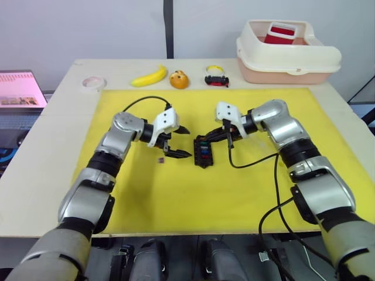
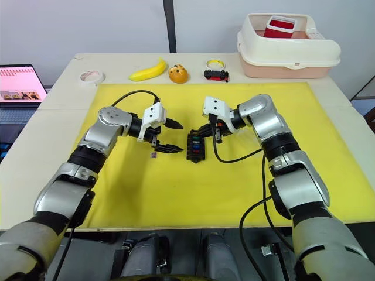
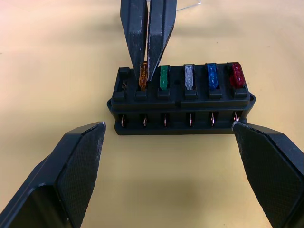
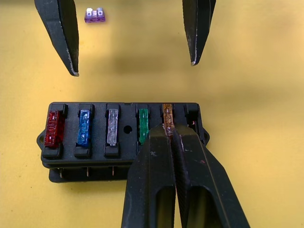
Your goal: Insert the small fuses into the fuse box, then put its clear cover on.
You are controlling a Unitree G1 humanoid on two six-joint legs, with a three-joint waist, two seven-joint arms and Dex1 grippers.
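The black fuse box [image 1: 203, 151] lies mid-mat with red, blue, grey, green and amber fuses standing in one row of slots [image 4: 113, 127]. My right gripper [image 4: 170, 130] comes in from the right and is shut on the amber fuse [image 3: 143, 81], which sits in a slot near one end of the box. Just left of the box, my left gripper [image 1: 188, 143] hangs open and empty, its fingers [image 3: 80, 156] pointing at the box's side without touching it. One purple fuse [image 1: 160, 159] lies loose on the mat below the left gripper. The clear cover is barely in view right of the box.
The yellow mat [image 1: 176, 199] covers the table. Along the back edge are a tape roll [image 1: 93, 83], a banana [image 1: 149, 76], an orange toy [image 1: 179, 79] and a small black-and-red object [image 1: 217, 78]. A cream bin [image 1: 287, 55] stands back right. A laptop [image 1: 20, 91] is far left.
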